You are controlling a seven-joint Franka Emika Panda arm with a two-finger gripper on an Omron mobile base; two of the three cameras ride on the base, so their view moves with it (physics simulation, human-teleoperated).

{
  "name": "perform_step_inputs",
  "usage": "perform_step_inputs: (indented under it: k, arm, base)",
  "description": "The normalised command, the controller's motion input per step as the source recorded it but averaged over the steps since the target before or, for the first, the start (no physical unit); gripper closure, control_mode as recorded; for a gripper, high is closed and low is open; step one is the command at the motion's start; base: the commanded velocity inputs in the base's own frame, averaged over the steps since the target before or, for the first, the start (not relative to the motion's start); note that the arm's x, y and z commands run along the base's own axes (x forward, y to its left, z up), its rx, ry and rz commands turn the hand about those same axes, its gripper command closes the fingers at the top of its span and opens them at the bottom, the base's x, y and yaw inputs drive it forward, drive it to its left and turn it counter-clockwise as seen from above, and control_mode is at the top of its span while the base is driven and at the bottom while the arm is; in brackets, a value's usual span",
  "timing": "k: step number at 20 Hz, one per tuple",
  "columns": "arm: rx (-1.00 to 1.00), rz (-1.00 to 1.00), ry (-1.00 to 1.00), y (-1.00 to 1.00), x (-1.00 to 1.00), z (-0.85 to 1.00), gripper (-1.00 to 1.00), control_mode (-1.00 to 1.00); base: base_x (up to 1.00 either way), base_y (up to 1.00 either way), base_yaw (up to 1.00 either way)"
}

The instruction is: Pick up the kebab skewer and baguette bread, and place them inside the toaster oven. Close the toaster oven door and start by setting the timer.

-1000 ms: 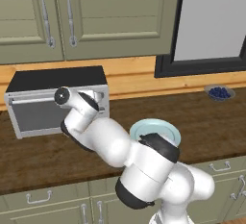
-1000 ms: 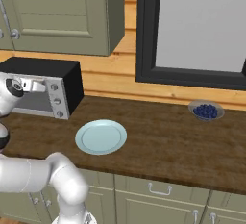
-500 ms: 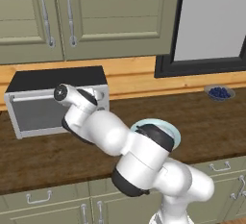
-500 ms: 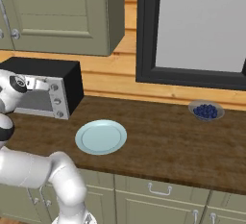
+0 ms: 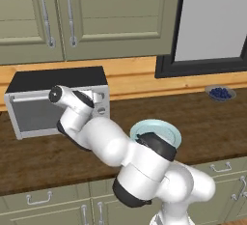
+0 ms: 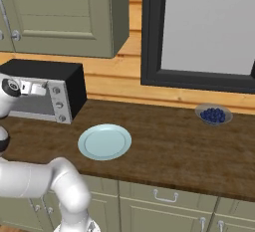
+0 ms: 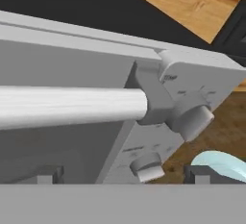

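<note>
Toaster oven (image 5: 58, 77) sits at the left end of the dark wood counter (image 5: 202, 122), against the pale wood backsplash, under the olive wall cabinets (image 5: 87, 16). Toaster oven door (image 5: 34, 115) looks shut, its glass pane upright and its bar handle (image 7: 72, 106) along the top edge. The arm reaches across to the oven's right front corner, wrist at the top of the door beside the knob panel (image 5: 100, 104). Gripper (image 7: 120, 179) is pressed in close to the oven face — finger tips (image 7: 45, 176) barely poke up at the bottom of the hand view, set wide apart with the handle's right end and its bracket above them; nothing between them. Two round knobs (image 7: 191, 119) stand just right of the bracket. Pale blue plate (image 6: 104, 142) lies on the counter right of the oven, well apart from it. Small bowl of blueberries (image 6: 213, 114) sits far right, near the dark-framed panel (image 6: 204, 27). Skewer and baguette — can't tell where they are; door glass too dim to see through.
</note>
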Motion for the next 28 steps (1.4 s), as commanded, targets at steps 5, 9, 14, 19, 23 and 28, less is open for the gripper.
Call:
perform_step_inputs:
  k: [5, 9, 14, 19, 23, 28]
  arm:
    - [0.0, -0.01, 0.0, -0.21, -0.42, 0.0, -1.0, -1.0]
    - [0.0, 0.0, 0.0, -0.54, -0.28, 0.1, -1.0, -1.0]
    - [-0.12, 0.1, 0.04, -0.53, -0.58, 0.01, -1.0, -1.0]
    - [-0.77, 0.42, 0.35, 0.0, -0.41, 0.02, -1.0, -1.0]
    - [-0.93, 0.57, 0.48, 0.01, -0.44, 0.0, -1.0, -1.0]
    - [-0.96, 0.54, 0.49, 0.0, -0.3, 0.0, -1.0, -1.0]
  base:
    - [0.0, 0.0, 0.0]
    - [0.0, 0.0, 0.0]
    - [0.0, 0.0, 0.0]
    - [0.0, 0.0, 0.0]
    - [0.0, 0.0, 0.0]
    - [0.0, 0.0, 0.0]
